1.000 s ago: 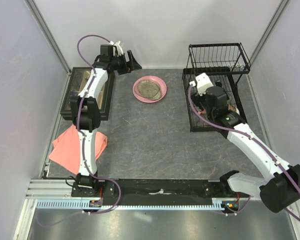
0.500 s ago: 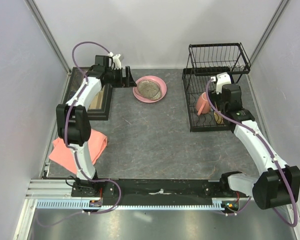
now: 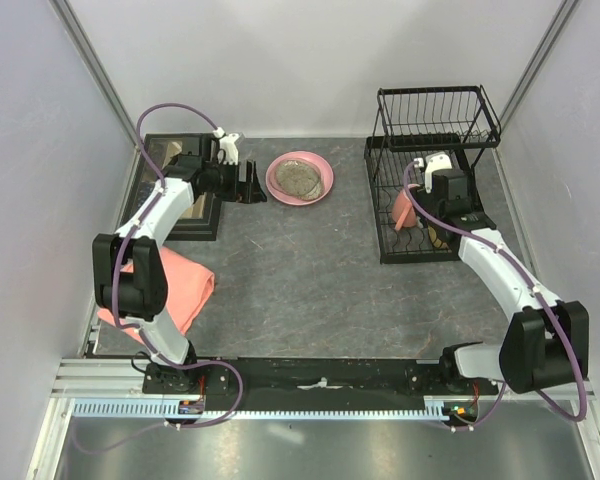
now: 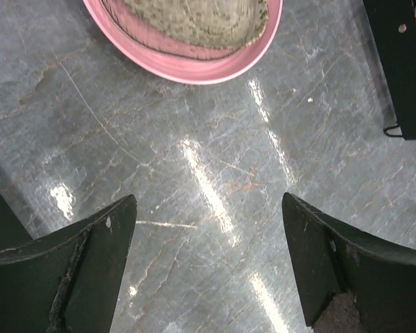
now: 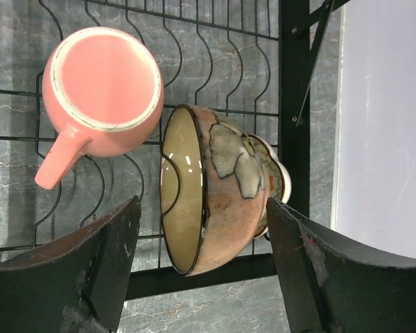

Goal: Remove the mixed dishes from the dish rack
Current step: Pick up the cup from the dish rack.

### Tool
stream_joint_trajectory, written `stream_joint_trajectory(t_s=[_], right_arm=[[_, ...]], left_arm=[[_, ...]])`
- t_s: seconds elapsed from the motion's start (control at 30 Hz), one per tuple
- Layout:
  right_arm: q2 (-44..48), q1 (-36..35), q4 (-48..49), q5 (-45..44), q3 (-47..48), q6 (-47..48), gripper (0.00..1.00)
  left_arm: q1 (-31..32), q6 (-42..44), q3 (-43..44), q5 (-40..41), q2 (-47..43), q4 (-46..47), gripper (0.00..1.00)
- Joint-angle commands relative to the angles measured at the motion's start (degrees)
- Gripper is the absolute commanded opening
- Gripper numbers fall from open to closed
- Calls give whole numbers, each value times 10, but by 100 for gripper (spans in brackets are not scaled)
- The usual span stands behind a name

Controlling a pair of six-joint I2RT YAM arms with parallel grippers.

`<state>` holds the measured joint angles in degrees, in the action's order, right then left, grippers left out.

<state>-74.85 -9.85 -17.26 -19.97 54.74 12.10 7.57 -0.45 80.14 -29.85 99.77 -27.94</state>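
Top external view: dish rack at the far right of the table, both arms reaching out over the surface.
Left gripper: released, jaws spread wide with nothing between them, over bare table just left of the large pink plate.
Right gripper: jaws wide apart above the lower tier of the rack, one finger on each side of the bowl; no firm grasp visible, contact with the bowl not discernible.
Large pink plate: flat on the table, far centre, between the left gripper and the rack, clear of both.
Speckled plate: resting inside the pink plate.
Mug: salmon-pink, in the lower tier of the rack, handle pointing to the lower left of the right wrist view, just beside the bowl.
Bowl: on edge in the rack wires, glossy inside facing the mug, leaf pattern on the outer wall.
Cloth: salmon-pink, folded, near left of the table, partly under the left arm.
Tray: dark, rectangular, far left, partly covered by the left arm.
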Motion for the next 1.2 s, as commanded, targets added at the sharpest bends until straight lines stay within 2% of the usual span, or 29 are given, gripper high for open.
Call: stream_joint_trajectory(t_s=[0.0, 0.53, 0.9, 1.17], right_arm=[[0, 1, 14, 19, -2, -16, 80], [0, -21, -14, 112, 44, -25, 78], [-76, -23, -20, 166, 85, -88, 77], [-121, -23, -25, 172, 114, -116, 74]], left_arm=[[1, 41, -23, 10, -42, 18, 91], [1, 43, -64, -1, -44, 61, 91], [1, 42, -68, 8, -54, 61, 90], [1, 45, -69, 10, -51, 62, 90]])
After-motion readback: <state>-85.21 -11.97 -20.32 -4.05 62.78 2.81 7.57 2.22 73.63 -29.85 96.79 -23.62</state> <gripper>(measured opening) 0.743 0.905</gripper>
